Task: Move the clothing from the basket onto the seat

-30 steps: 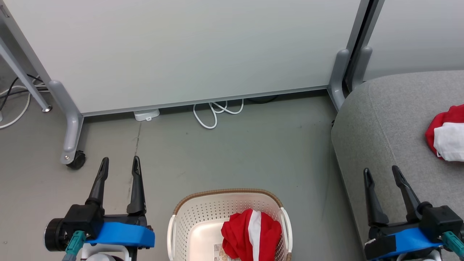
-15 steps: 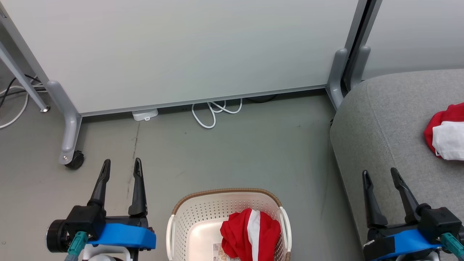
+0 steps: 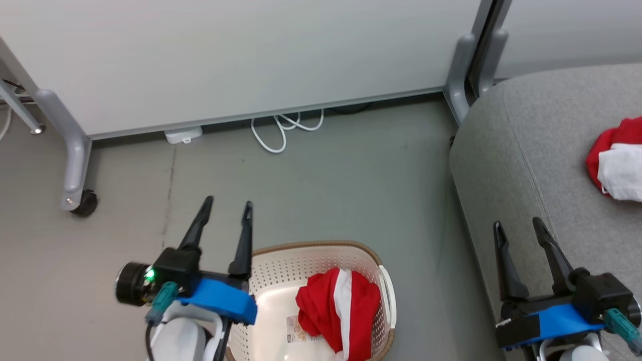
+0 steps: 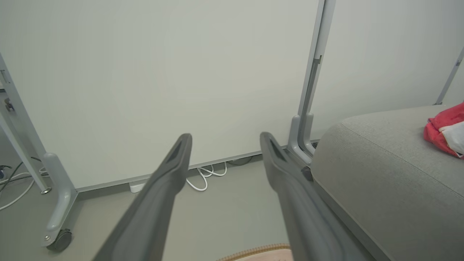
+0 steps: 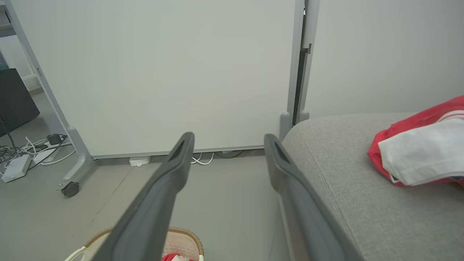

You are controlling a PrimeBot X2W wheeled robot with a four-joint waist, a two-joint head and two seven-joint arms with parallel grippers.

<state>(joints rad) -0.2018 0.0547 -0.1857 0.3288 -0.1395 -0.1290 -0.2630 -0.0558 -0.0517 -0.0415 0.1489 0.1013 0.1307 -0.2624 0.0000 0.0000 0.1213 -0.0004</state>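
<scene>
Grey floor (image 3: 326,180) and a pale partition panel (image 3: 251,50) back the scene. The left end effector (image 3: 228,202) has just swung in from lower left to the left rim of the laundry basket (image 3: 321,245), fingers wide and empty, likely reaching for the red-and-white garment (image 3: 336,311) inside. The right end effector (image 3: 516,222) hangs wide, empty, at lower right over the grey seat (image 3: 521,165), where a second garment (image 3: 614,160) already lies.

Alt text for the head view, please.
A cream perforated laundry basket on the floor holds a crumpled red-and-white garment; a second garment, red and white, lies on the grey seat at right. Both grippers are empty, fingers open: the left gripper by the basket's left rim, the right gripper by the seat's near edge.
</scene>
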